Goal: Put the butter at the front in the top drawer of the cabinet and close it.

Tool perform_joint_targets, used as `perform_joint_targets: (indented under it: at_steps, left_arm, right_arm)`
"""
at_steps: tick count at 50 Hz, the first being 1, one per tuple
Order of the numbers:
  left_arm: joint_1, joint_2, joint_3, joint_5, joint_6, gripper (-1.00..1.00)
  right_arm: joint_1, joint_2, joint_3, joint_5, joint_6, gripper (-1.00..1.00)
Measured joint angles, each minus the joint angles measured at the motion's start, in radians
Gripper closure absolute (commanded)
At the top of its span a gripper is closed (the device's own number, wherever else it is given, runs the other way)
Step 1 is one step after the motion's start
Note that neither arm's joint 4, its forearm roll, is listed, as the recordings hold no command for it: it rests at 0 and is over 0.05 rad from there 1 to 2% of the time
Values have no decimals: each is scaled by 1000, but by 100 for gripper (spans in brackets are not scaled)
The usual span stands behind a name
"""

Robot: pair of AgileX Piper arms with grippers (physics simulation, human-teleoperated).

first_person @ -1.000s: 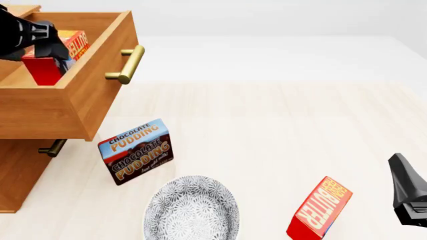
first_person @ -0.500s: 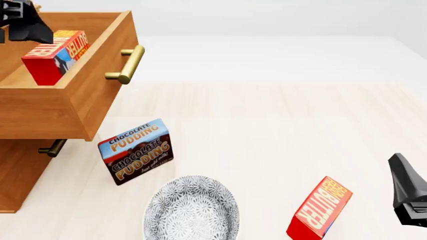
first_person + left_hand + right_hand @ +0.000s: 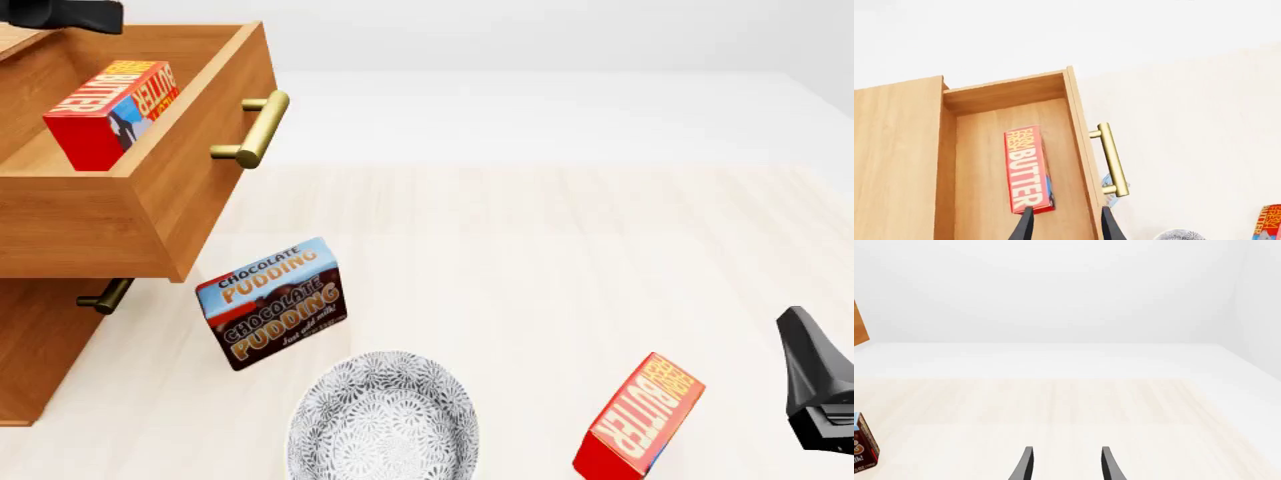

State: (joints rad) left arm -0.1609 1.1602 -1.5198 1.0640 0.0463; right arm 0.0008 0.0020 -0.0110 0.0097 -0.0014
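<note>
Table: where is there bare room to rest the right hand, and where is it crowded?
Bare: the table beyond the second butter carton, right of the chocolate pudding box and out to the far edge. Crowded: the near-left, where the pudding box, patterned bowl and cabinet cluster under the open top drawer.

left hand (image 3: 60, 12) mostly cut off, cabinet (image 3: 34, 340) cropped, second butter (image 3: 641, 418) clipped
</note>
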Motion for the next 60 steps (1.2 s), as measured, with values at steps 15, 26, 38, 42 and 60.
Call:
perform_joint_targets:
  at_steps: [15,26,38,42,60]
  left_arm:
    - [-114,54,-44,-55,31,-100]
    - [-204,119,-93,-89,52,-100]
    - [-299,204,-118,-142,57,-100]
    - [-330,233,-124,-162,53,-100]
    - [-432,374,-150,-250,15,-100]
  right_arm:
    - [0,0,0,0,0,-100]
    - [0,0,0,0,0,-100]
    - [0,0,0,0,0,-100]
    - [0,0,0,0,0,-100]
    - [0,0,0,0,0,-100]
